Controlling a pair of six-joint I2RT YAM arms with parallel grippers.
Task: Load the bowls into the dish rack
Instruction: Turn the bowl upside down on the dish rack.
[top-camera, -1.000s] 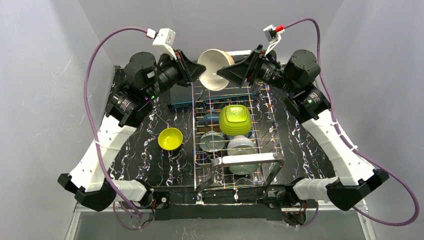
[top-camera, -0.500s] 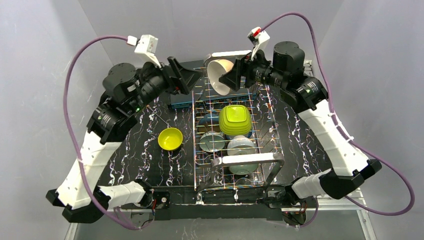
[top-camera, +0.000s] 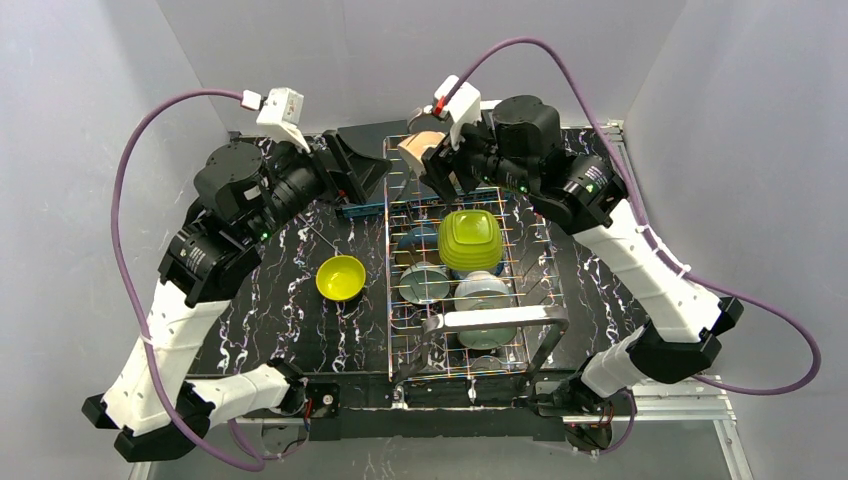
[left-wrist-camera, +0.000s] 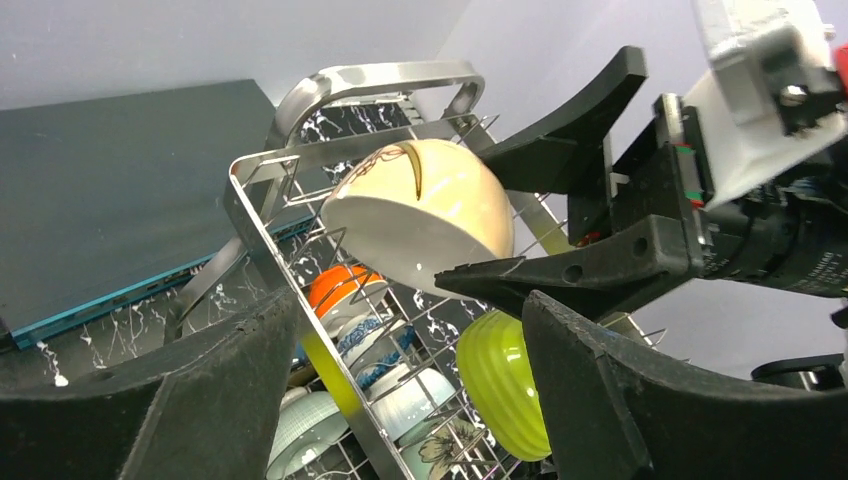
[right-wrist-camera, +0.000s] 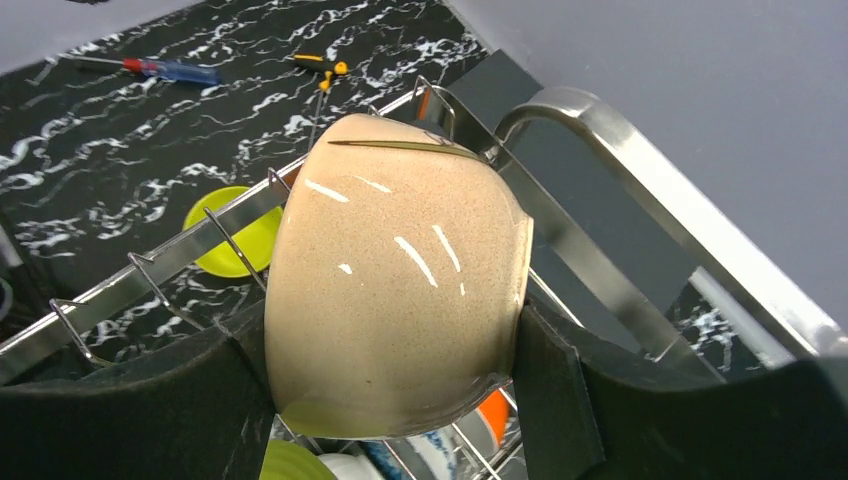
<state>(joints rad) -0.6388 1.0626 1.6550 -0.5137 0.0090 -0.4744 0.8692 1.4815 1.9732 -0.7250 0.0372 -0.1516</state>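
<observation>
Overhead, my right gripper (top-camera: 440, 165) half hides the beige bowl (top-camera: 418, 148) at top centre. The right wrist view shows that bowl clamped on its side between both fingers, above the upper end of the dish rack (top-camera: 387, 290). The left wrist view shows my left gripper (left-wrist-camera: 400, 400) spread wide and empty, facing the bowl but apart from it. The rack holds a lime squarish bowl (top-camera: 469, 240), a blue-patterned bowl (left-wrist-camera: 365, 340) and a pale green bowl (top-camera: 483, 295). A lime-yellow round bowl (top-camera: 340, 277) sits on the table (top-camera: 290, 310) left of the rack.
</observation>
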